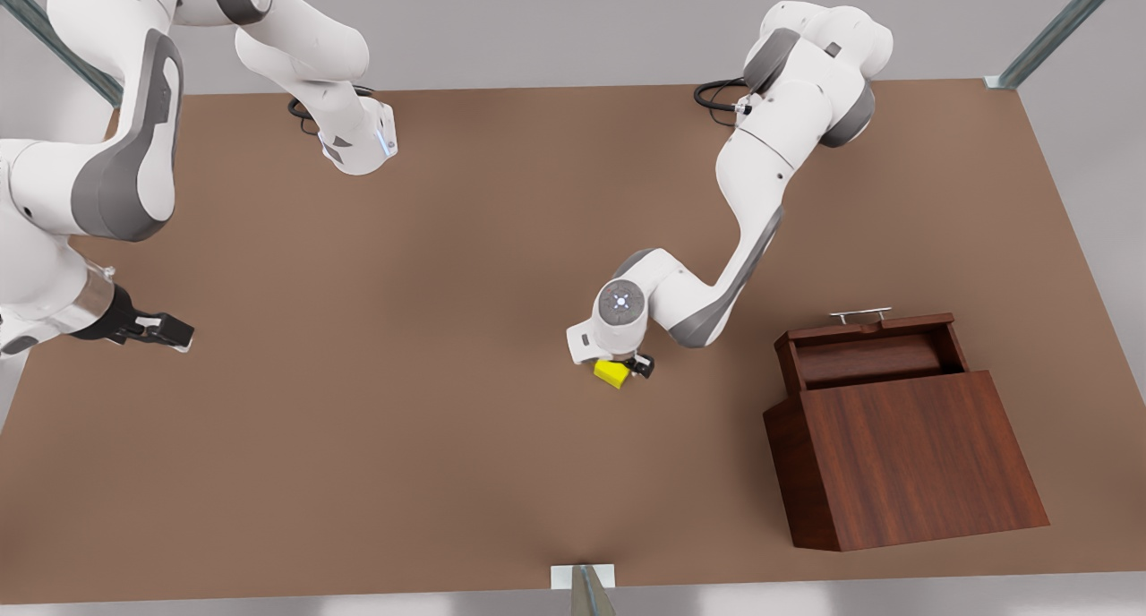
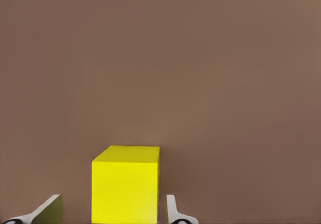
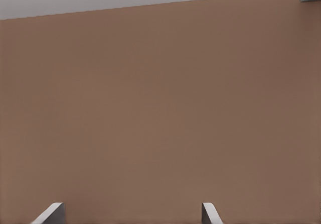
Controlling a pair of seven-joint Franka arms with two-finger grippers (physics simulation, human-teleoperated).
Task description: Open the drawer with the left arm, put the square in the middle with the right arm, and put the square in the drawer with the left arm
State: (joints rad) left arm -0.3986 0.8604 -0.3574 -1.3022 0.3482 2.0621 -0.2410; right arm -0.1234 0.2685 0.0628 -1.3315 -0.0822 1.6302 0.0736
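Note:
A yellow square block [image 1: 612, 374] lies on the brown table near its middle. My left gripper [image 1: 624, 368] is down over it. In the left wrist view the block [image 2: 125, 184] stands between the two fingers, with a gap on one side, and the gripper [image 2: 113, 215] is open. The wooden cabinet [image 1: 904, 455] stands at the front view's right, its drawer [image 1: 864, 356] pulled out with a metal handle [image 1: 859, 312]. My right gripper [image 1: 170, 331] waits at the front view's left edge, open [image 3: 131, 215] with nothing between its fingers.
The table [image 1: 403, 374] is bare brown between the two arms. A small metal bracket [image 1: 582, 580] sits at its near edge, and frame posts [image 1: 1056, 29] stand at the far corners.

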